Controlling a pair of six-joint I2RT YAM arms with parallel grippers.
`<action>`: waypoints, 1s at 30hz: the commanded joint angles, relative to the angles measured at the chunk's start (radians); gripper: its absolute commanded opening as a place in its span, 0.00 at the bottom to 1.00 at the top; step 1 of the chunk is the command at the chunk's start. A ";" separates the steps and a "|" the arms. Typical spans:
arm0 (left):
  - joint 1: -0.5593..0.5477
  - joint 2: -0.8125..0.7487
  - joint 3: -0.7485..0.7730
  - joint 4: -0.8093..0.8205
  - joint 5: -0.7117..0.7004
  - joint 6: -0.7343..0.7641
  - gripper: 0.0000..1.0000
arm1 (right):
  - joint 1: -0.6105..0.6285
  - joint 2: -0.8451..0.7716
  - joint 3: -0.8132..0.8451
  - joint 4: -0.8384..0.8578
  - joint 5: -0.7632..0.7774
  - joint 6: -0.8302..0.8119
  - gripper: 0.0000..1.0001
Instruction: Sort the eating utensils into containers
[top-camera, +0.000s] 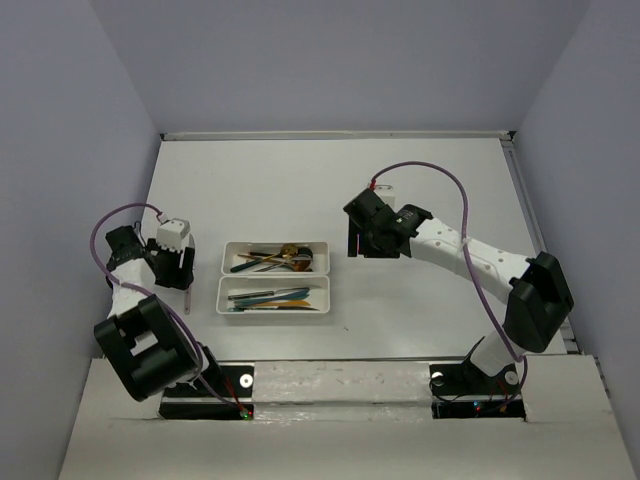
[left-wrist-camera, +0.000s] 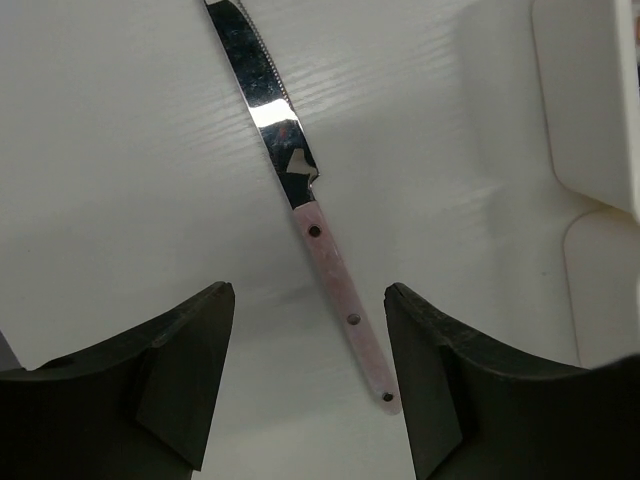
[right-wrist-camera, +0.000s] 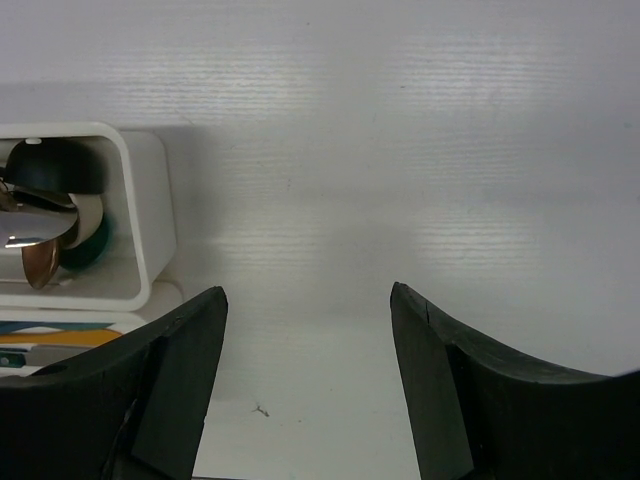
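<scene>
While my left gripper (left-wrist-camera: 308, 295) hangs wide open and empty, the pink-handled knife (left-wrist-camera: 300, 190) lies on the table (left-wrist-camera: 120, 150) between its fingers (left-wrist-camera: 180, 380), blade pointing away, left of the two white trays (top-camera: 222, 296). My right gripper (right-wrist-camera: 308, 295), equally wide and empty, hovers right of the far tray (right-wrist-camera: 150, 200) and its spoons (right-wrist-camera: 40, 250).
</scene>
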 joint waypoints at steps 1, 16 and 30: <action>0.008 0.000 -0.017 -0.020 0.059 0.049 0.72 | -0.003 0.008 0.020 -0.007 0.025 -0.005 0.72; 0.008 0.216 -0.018 0.037 -0.025 0.060 0.37 | -0.003 0.031 0.021 -0.007 0.047 -0.002 0.71; 0.022 0.146 -0.032 0.198 0.025 0.015 0.00 | -0.003 0.020 0.023 -0.007 0.057 -0.011 0.71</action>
